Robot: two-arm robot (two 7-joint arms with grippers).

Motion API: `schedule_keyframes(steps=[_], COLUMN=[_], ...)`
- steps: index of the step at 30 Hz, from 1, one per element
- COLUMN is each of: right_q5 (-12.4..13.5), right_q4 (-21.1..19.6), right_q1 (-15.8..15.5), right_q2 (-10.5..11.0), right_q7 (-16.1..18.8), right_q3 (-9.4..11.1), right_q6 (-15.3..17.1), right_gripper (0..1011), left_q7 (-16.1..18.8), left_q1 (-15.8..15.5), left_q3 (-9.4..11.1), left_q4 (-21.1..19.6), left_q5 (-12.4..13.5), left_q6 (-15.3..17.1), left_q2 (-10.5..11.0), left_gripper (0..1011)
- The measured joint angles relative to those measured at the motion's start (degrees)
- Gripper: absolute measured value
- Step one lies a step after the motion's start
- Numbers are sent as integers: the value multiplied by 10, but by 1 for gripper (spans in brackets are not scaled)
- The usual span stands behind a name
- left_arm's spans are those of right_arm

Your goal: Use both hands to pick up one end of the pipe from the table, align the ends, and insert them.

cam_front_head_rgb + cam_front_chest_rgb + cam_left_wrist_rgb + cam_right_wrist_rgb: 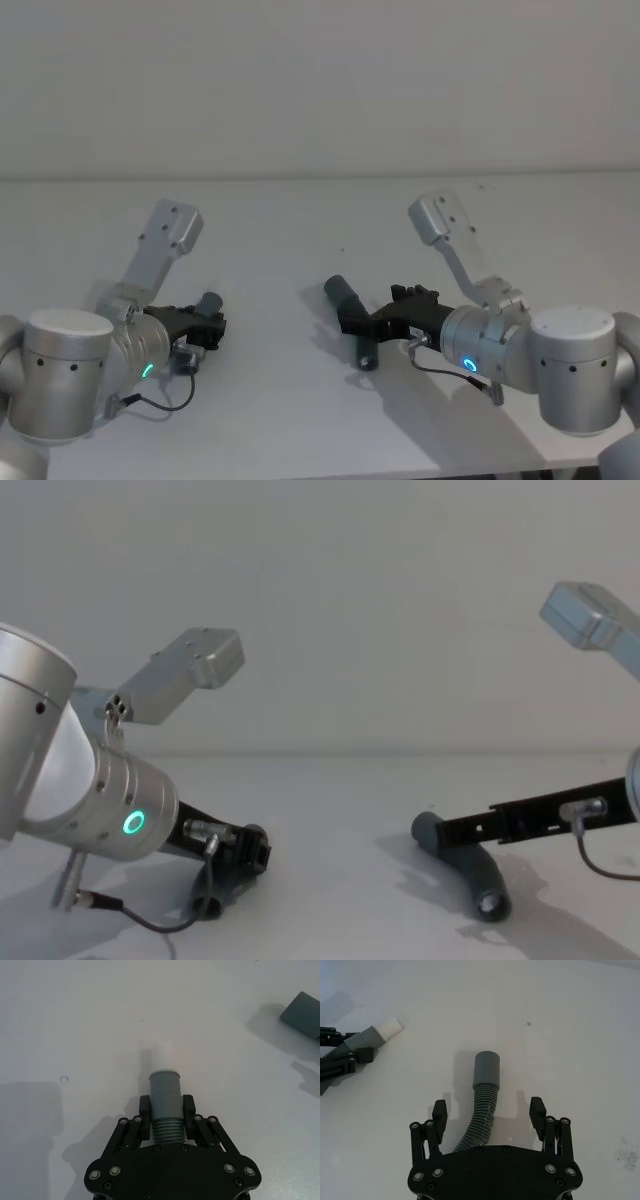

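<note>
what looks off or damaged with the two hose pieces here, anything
Nothing stands out. The left gripper is shut on the white-tipped piece where its cuff meets the ribs. The right gripper is open astride the other piece, which lies on the table with no visible damage.

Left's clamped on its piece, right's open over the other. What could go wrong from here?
1. The right gripper has its open fingers either side of the ribbed bend of the grey piece. Closing there may twist it and leave its cuff off-axis.
2. The left gripper grips the white-tipped piece only at the cuff-rib junction. An insertion push could tilt or slip it.
</note>
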Motion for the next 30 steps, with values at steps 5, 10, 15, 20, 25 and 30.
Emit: schedule_keyframes(steps=[5,10,15,20,25,30], right_q5=[-5,-9,-12,-16,-20,-22], right_q4=[7,13,20,26,32,37], right_q1=[3,5,8,10,11,13], right_q2=[-5,-9,-14,-21,-25,-28], right_q7=[-3,-4,-7,-9,-11,-11], right_q3=[-1,-2,-3,-4,-6,-7], right_q6=[4,6,8,10,11,11], right_gripper=[1000,1000,1000,1000,1000,1000], left_q7=[0,0,0,0,0,0], left_q1=[0,0,0,0,0,0], left_q3=[0,0,0,0,0,0], left_q4=[0,0,0,0,0,0], left_q5=[0,0,0,0,0,0], left_q6=[0,0,0,0,0,0], left_q2=[0,0,0,0,0,0], left_gripper=[344,343,343,343,343,343])
